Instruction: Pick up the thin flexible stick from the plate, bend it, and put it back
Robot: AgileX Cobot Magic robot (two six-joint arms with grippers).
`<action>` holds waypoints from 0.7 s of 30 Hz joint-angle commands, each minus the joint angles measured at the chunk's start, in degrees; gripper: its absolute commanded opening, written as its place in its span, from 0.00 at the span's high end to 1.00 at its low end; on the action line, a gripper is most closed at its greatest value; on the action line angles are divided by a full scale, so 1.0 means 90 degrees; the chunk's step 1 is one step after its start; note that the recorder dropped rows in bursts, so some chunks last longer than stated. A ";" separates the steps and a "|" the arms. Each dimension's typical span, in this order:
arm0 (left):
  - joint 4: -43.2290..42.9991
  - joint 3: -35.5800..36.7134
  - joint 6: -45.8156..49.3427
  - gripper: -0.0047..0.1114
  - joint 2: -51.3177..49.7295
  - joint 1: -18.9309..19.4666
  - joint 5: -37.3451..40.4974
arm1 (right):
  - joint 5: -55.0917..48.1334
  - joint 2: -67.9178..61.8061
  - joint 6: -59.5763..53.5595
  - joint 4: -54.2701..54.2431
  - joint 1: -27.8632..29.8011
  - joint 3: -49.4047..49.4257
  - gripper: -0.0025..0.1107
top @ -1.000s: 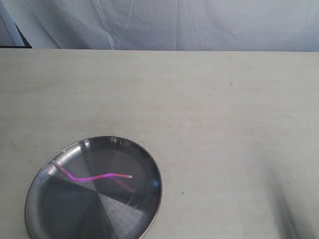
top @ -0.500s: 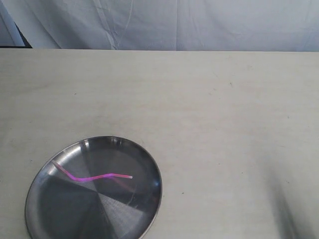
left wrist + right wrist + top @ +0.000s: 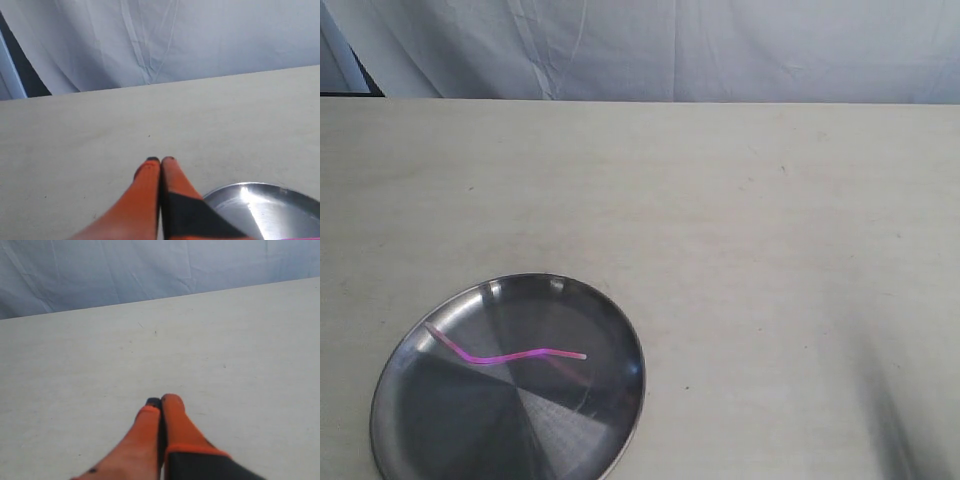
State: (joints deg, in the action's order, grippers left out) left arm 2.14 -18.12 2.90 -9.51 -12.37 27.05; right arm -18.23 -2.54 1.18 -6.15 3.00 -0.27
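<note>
L gripper [image 3: 160, 160] closed, near plate [image 3: 278, 209]

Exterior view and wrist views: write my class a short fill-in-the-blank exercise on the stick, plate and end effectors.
1. The stick lying in the plate is coloured ____.
2. The left end effector and the right end effector both hold ____.
3. In the exterior view, the plate sits toward the lower ____.
Missing words: pink; nothing; left.

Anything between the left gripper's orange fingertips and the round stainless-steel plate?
Nothing: in the left wrist view only bare pale tabletop separates the shut left gripper from the round shiny stainless-steel plate.
</note>
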 commanded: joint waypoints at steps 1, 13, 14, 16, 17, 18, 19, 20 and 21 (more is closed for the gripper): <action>0.0432 0.0705 0.0110 0.96 0.0520 0.0294 -0.0268 | 0.0093 0.0050 -0.0019 0.0013 0.0032 0.0030 0.98; 0.0555 0.2013 0.0039 0.96 0.1057 0.0303 -0.1133 | 0.0093 0.0050 -0.0019 0.0013 0.0032 0.0030 0.98; 0.0537 0.2013 0.0039 0.96 0.1057 0.0303 -0.1207 | 0.0093 0.0050 -0.0019 0.0013 0.0032 0.0030 0.98; 0.0537 0.2013 0.0039 0.96 0.1057 0.0303 -0.1207 | 0.0093 0.0050 -0.0019 0.0013 0.0032 0.0030 0.98; 0.0537 0.2013 0.0039 0.96 0.1057 0.0303 -0.1207 | 0.0093 0.0050 -0.0019 0.0013 0.0032 0.0030 0.98; 0.0537 0.2013 0.0039 0.96 0.1057 0.0303 -0.1207 | 0.0093 0.0050 -0.0019 0.0013 0.0032 0.0030 0.98; 0.0537 0.2013 0.0039 0.96 0.1057 0.0303 -0.1207 | 0.0093 0.0050 -0.0019 0.0013 0.0032 0.0030 0.98; 0.0537 0.2013 0.0039 0.96 0.1057 0.0303 -0.1207 | 0.0093 0.0050 -0.0019 0.0013 0.0032 0.0030 0.98; 0.0537 0.2013 0.0039 0.96 0.1057 0.0303 -0.1207 | 0.0093 0.0050 -0.0019 0.0013 0.0032 0.0030 0.98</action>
State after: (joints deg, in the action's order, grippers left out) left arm 6.69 -0.17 3.60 -0.38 -9.84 17.21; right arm -18.14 -2.54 1.18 -6.15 3.00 -0.27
